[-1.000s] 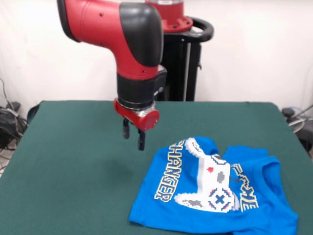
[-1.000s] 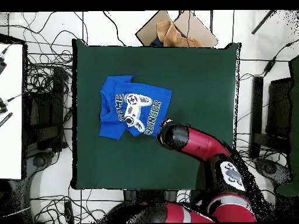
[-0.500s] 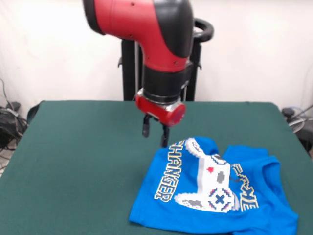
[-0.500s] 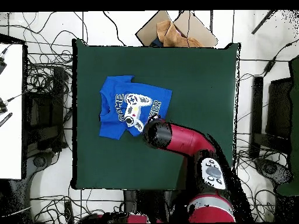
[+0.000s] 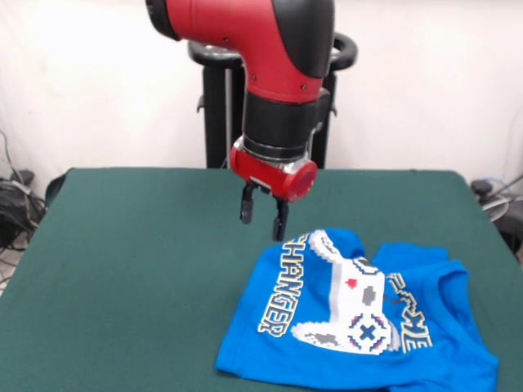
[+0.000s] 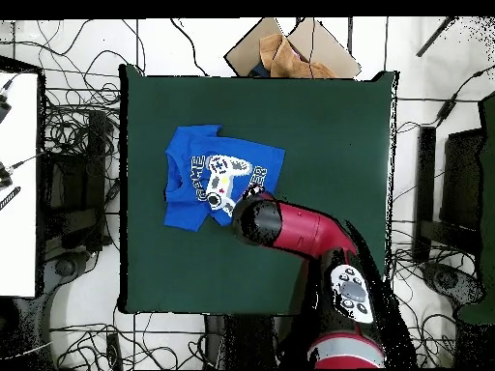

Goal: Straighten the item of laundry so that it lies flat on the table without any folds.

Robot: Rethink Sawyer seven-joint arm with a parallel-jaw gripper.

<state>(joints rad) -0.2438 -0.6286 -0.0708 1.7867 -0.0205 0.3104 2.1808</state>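
The item of laundry (image 5: 359, 314), a bright blue T-shirt with a white pixel controller print and yellow-white lettering, lies on the right front part of the green table (image 5: 122, 269). It is rumpled, with a fold ridge running beside the print and its lower edge cut off by the picture. My gripper (image 5: 262, 220) hangs open and empty well above the table. It is a little to the left of and behind the shirt's upper left corner, not touching it. From overhead the shirt (image 6: 208, 169) shows on the table (image 6: 329, 135), and the red arm (image 6: 290, 227) hides the gripper.
An open cardboard box (image 6: 290, 48) with brown paper sits off the table's edge in the overhead view. Cables cover the floor all around, and a white surface (image 6: 17, 184) stands at the left. A black stand (image 5: 216, 114) rises behind the table.
The arm has swung right in the front view, bringing the gripper from over bare table to the shirt's upper left corner. The shirt has not moved.
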